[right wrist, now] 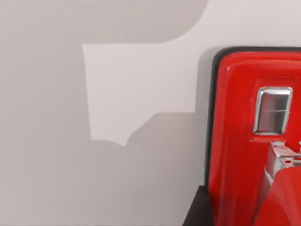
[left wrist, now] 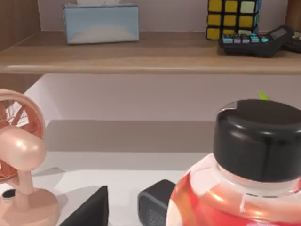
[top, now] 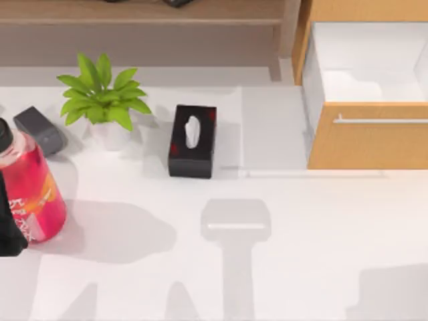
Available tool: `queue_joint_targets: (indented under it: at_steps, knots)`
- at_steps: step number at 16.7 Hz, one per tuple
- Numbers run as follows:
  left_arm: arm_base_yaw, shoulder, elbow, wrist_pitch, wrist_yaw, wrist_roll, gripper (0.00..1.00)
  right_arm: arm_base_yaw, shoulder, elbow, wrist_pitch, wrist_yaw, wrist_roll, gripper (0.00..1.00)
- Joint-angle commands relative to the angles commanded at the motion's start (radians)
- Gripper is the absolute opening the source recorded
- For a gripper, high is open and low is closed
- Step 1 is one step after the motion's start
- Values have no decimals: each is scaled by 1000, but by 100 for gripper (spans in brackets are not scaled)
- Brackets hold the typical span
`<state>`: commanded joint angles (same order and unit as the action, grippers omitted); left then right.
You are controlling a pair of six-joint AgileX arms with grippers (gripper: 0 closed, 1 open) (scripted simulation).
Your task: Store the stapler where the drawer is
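Left hand (top: 8,231), a black shape at the left edge of the white surface (top: 134,267), sits close against a pink bottle; how far open it is, or whether it has hold of anything, I cannot tell. The right hand (right wrist: 197,214) appears as a dark wedge over bare surface beside a glossy red object (right wrist: 244,141) with a black rim and a small silver window, and its grip cannot be told either. A long wooden shelf (top: 134,13) runs along the back. At back right, the drawer (top: 368,137) stands pulled out, probably so that something can be dropped in: light orange-brown wood, a thin silver bar handle, a smooth white inside. The pink bottle (top: 30,194) is rounded and shiny, with a black cap. Behind it to the right are a leafy green plant (top: 100,97) in a white pot and a black tissue box (top: 192,140) with a white tissue poking up. A small dark grey block with rounded edges lies on the surface at far left, just behind the bottle and well apart from the drawer. The stapler, the glossy red object, looks nearest to the right hand.
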<state>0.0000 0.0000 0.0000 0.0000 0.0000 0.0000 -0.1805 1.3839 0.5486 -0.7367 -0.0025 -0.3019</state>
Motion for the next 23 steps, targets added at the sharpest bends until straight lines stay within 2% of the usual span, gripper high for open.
queue_joint_targets:
  at_steps: [5,12,18,23]
  knots:
    - [0,0,0,0,0,0,100,0,-3,3,-4,1,0,0]
    - [0,0,0,0,0,0,100,-2,-76,81,-155,1,-2,0]
    - [0,0,0,0,0,0,100,1,-72,88,-154,2,-2,0]
    - [0,0,0,0,0,0,100,46,-24,283,-161,25,-40,0]
